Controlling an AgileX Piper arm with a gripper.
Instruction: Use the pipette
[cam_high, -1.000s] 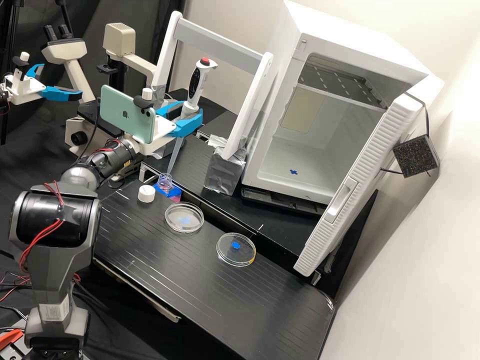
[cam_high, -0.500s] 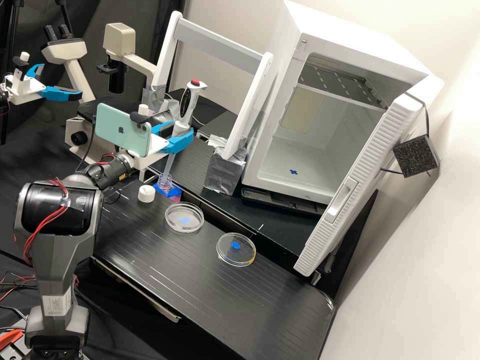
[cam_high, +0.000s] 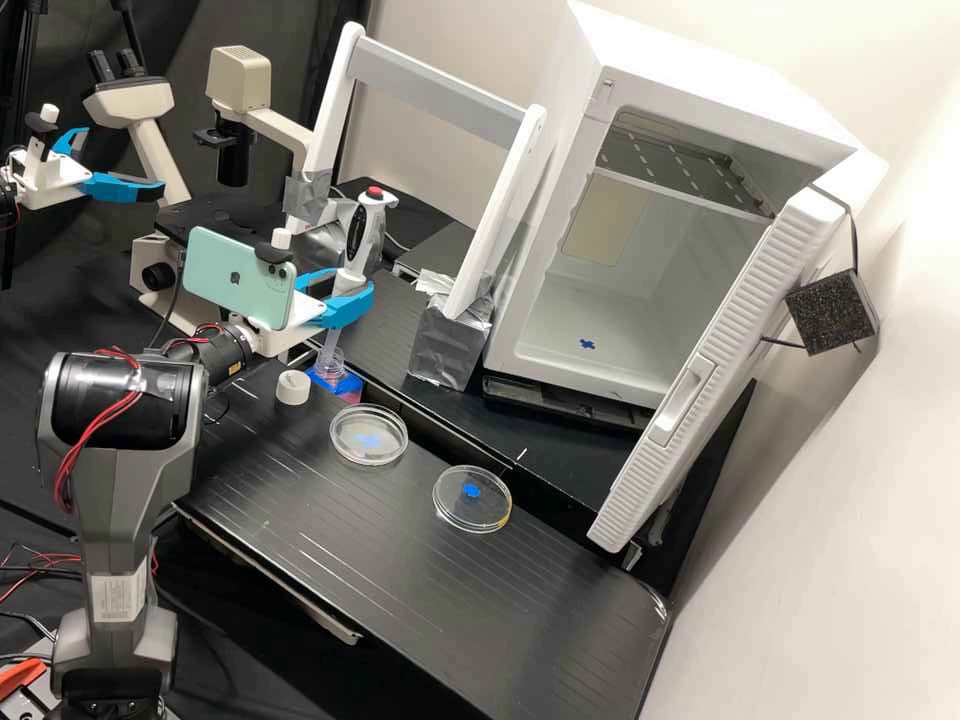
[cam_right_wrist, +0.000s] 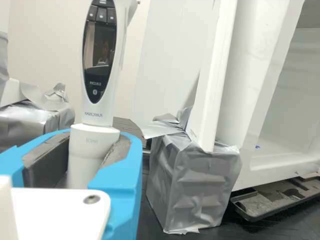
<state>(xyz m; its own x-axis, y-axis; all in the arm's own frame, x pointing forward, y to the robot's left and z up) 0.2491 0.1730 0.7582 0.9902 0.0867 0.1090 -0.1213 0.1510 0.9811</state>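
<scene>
Gripping pipette in the gripper, fingers closed to its width, dark pads against both sides of the white lower body. Pipette near upright, slight lean, red button on top, narrow lower end down at the mouth of a small clear bottle. Bottle sits on a blue and pink base, white cap on bench just beside it.

Two clear petri dishes on the black bench, apart from each other, both with blue marks. White frame stands near the gripper, legs in silver-taped blocks, between pipette and incubator. Incubator open, door swung out over the bench side, dark speckled block near it. Microscope behind the arm. Second arm at the high view's edge.

Phone on the gripper mount hides part of the microscope. Wrist view cuts off pipette's upper end; its lower part goes behind the near finger and white mount. Can't tell how deep the tip sits in the bottle or whether it holds liquid
</scene>
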